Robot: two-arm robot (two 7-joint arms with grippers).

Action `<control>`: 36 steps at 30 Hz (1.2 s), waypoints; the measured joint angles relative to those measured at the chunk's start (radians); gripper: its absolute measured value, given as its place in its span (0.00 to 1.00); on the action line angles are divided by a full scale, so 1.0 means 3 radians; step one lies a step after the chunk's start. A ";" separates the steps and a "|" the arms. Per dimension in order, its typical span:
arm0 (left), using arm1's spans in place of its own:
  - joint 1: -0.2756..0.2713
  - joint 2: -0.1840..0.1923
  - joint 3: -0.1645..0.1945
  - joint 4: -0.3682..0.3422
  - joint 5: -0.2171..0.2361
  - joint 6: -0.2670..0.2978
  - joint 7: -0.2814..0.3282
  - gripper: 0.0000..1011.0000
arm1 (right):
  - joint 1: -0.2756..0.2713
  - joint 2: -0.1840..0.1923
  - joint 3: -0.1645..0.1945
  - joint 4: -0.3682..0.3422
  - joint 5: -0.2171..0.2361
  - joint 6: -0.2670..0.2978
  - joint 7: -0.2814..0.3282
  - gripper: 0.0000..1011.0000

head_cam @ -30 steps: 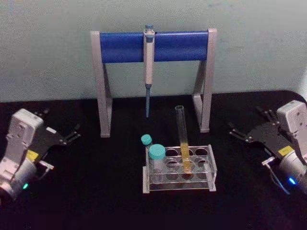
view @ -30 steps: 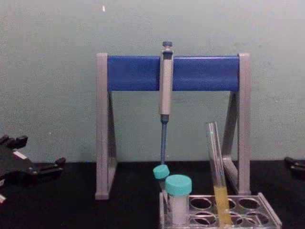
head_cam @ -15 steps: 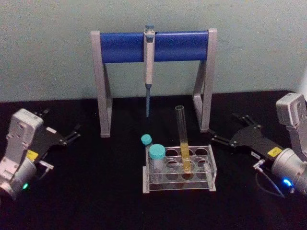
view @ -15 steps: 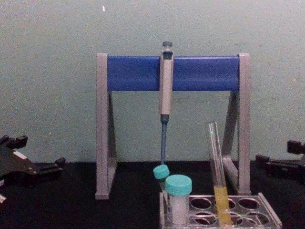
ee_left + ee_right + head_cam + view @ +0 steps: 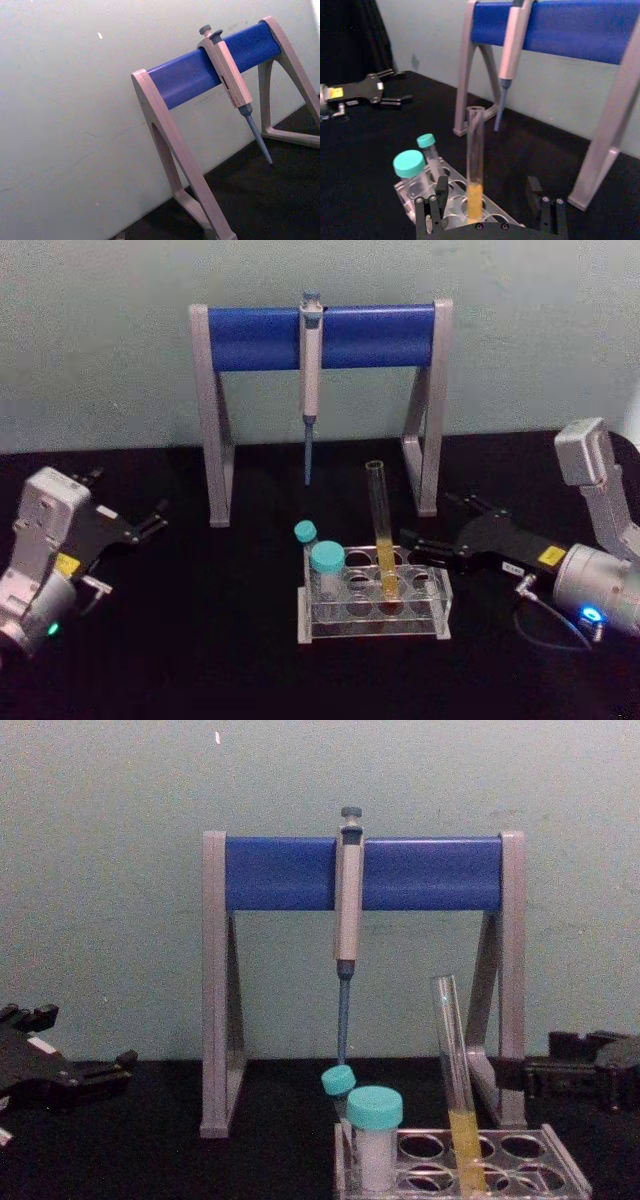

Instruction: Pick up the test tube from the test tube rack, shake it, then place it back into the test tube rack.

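You have no readable text, number or brand here. The yellow stickers [image 5: 66, 563] on the left claw [image 5: 125, 502] and right claw [image 5: 428, 520] are too small to make out.

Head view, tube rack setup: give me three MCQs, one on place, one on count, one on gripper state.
1. Where is the test tube?
A lying on the table
B standing in the test tube rack
C hanging from the stand

2. How many teal-capped tubes stand in the rack?
A one
B two
C four

3. The right gripper is:
A shut on the tube
B shut and empty
C open, near the tube

Key:
1 B: its yellow-filled end sits in a rack hole.
2 B: there is one large cap and a smaller one behind it.
3 C: its fingers are spread just right of the tube, not touching it. The left gripper sits parked open at far left.
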 joint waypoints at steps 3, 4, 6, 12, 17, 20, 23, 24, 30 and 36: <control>0.0000 0.0000 0.0000 0.0000 0.0000 0.0000 0.0000 1.00 | 0.0078 -0.0008 -0.0053 0.0040 0.0024 0.0072 0.0068 0.99; 0.0000 0.0000 0.0000 0.0000 0.0000 0.0000 0.0000 1.00 | 0.0100 -0.0013 -0.0068 0.0054 0.0028 0.0087 0.0083 0.99; 0.0000 0.0000 0.0000 0.0000 0.0000 0.0000 0.0000 1.00 | 0.0169 -0.0032 -0.0111 0.0103 0.0040 0.0122 0.0123 0.99; 0.0000 0.0000 0.0000 0.0000 0.0000 0.0000 0.0000 1.00 | 0.0358 -0.0092 -0.0249 0.0257 0.0035 0.0176 0.0201 0.99; 0.0000 0.0000 0.0000 0.0000 0.0000 0.0000 0.0000 1.00 | 0.0510 -0.0158 -0.0347 0.0402 -0.0007 0.0183 0.0242 0.99; 0.0000 0.0000 0.0000 0.0000 0.0000 0.0000 0.0000 1.00 | 0.0605 -0.0203 -0.0406 0.0500 -0.0038 0.0181 0.0271 0.99; 0.0000 0.0000 0.0000 0.0000 0.0000 0.0000 0.0000 1.00 | 0.0693 -0.0243 -0.0462 0.0601 -0.0074 0.0174 0.0303 0.99; 0.0000 0.0000 0.0000 0.0000 0.0000 0.0000 0.0000 1.00 | 0.0717 -0.0253 -0.0475 0.0626 -0.0084 0.0173 0.0309 0.99; 0.0000 0.0000 0.0000 0.0000 0.0000 0.0000 0.0000 1.00 | 0.0854 -0.0323 -0.0563 0.0793 -0.0166 0.0147 0.0349 0.99; 0.0000 0.0000 0.0000 0.0000 0.0000 0.0000 0.0000 1.00 | 0.0928 -0.0371 -0.0611 0.0888 -0.0236 0.0112 0.0371 0.99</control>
